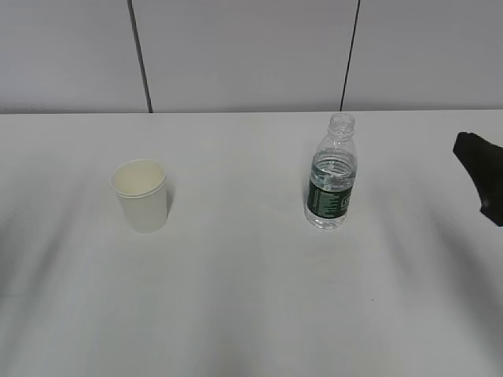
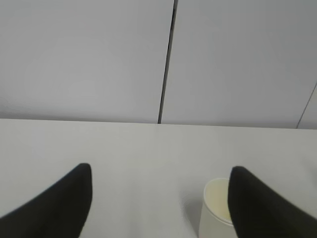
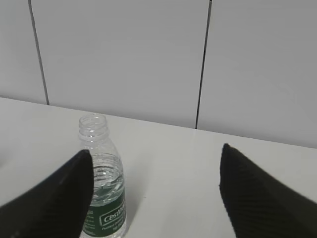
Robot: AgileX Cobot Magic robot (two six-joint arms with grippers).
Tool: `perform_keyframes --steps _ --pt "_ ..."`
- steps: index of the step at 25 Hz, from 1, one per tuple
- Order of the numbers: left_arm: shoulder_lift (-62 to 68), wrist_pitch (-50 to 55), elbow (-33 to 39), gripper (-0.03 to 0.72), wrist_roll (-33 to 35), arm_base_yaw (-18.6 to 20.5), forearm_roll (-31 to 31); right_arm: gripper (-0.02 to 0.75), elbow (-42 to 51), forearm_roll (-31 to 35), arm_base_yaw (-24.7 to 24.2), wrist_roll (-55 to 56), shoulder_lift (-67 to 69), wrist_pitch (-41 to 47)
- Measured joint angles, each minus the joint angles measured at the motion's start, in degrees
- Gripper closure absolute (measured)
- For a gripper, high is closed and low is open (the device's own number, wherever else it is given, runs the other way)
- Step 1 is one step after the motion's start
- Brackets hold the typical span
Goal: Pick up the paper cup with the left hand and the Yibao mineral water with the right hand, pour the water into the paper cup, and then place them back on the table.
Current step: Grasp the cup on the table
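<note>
The white paper cup stands upright on the white table, left of centre. The uncapped Yibao water bottle, clear with a dark green label and partly filled, stands upright right of centre. My right gripper shows only as a black tip at the right edge, apart from the bottle. My left arm is out of the exterior view. In the left wrist view my left gripper is open, the cup partly behind its right finger. In the right wrist view my right gripper is open, the bottle beside its left finger.
A grey panelled wall with dark vertical seams rises behind the table's far edge. Nothing else stands on the tabletop.
</note>
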Motion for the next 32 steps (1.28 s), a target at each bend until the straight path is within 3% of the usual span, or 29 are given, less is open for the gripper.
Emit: perform_keyframes --steps 5,8,9,22,32 --pt "2.60 -2.09 0.24 0.174 0.00 0.00 0.18 0.153 0.00 0.00 0.00 2.37 10.95 -12.34" --pt "5.46 -3.64 0.24 0.174 0.00 0.00 0.78 0.153 0.00 0.00 0.00 2.52 10.95 -12.65" --pt "6.54 -4.25 0.24 0.174 -0.05 0.00 1.05 0.153 0.00 -1.09 0.00 3.03 17.19 -18.84" --pt "25.01 -23.46 0.36 0.174 -0.86 0.00 6.86 0.153 0.00 -4.07 0.00 5.38 26.53 -25.07" --pt "40.71 -46.23 7.22 0.174 -1.76 0.00 14.24 0.153 0.00 -4.19 0.00 5.38 30.78 -26.23"
